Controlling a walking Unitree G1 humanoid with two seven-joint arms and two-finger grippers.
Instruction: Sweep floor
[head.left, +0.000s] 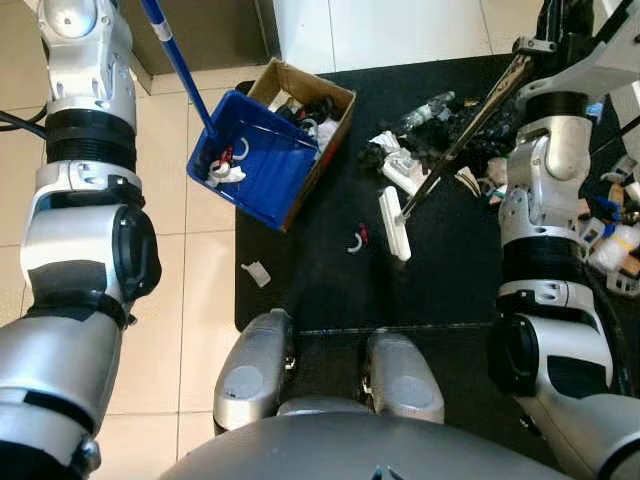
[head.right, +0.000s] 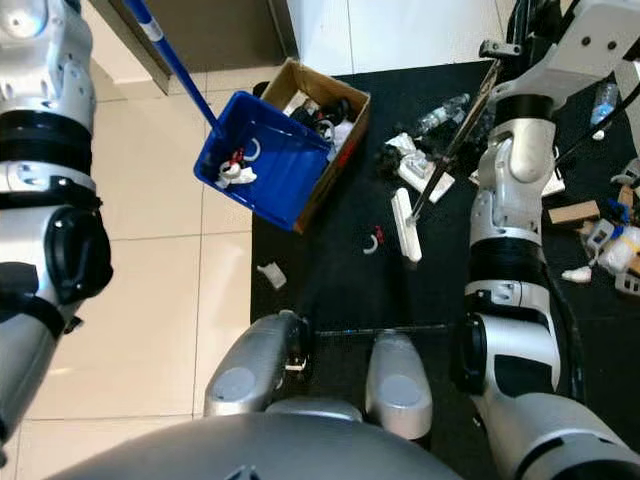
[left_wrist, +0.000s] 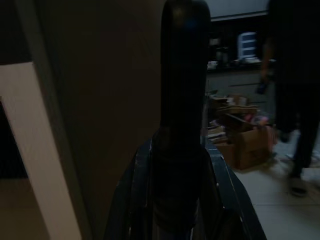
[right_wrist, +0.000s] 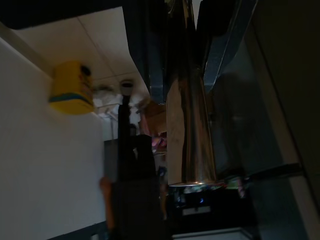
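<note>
The blue dustpan (head.left: 255, 160) hangs tilted over the edge of the black mat (head.left: 300, 290), its far side resting against the open cardboard box (head.left: 318, 100) just behind and to the right of it; a few white and red scraps (head.left: 225, 165) lie in its lower left corner. Its blue handle (head.left: 175, 55) rises up and to the left, toward the raised left arm (head.left: 85, 190); in the left wrist view the left gripper (left_wrist: 184, 150) is closed around a dark rod that runs straight up between its fingers. To the right, on the mat, the white broom head (head.left: 394, 222) lies flat, near the middle, and its dark, shiny pole (head.left: 462, 135) slants up and right to the right arm (head.left: 545, 200). The right gripper (right_wrist: 180, 75) is clamped on this pole, which shows as a bright metal tube in the right wrist view. A small white and red scrap (head.left: 356, 240) lies on the mat just left of the broom head, and a white scrap (head.left: 257, 272) lies on the black mat just inside the mat's left edge. Farther off, beyond the broom head, a heap of litter (head.left: 420, 135) with a clear plastic bottle (head.right: 443, 112) spreads across the mat, and more boxes and scraps (head.left: 615, 225) lie at the far right. A person (left_wrist: 292, 100) in dark clothes stands in the dim left wrist view.
</note>
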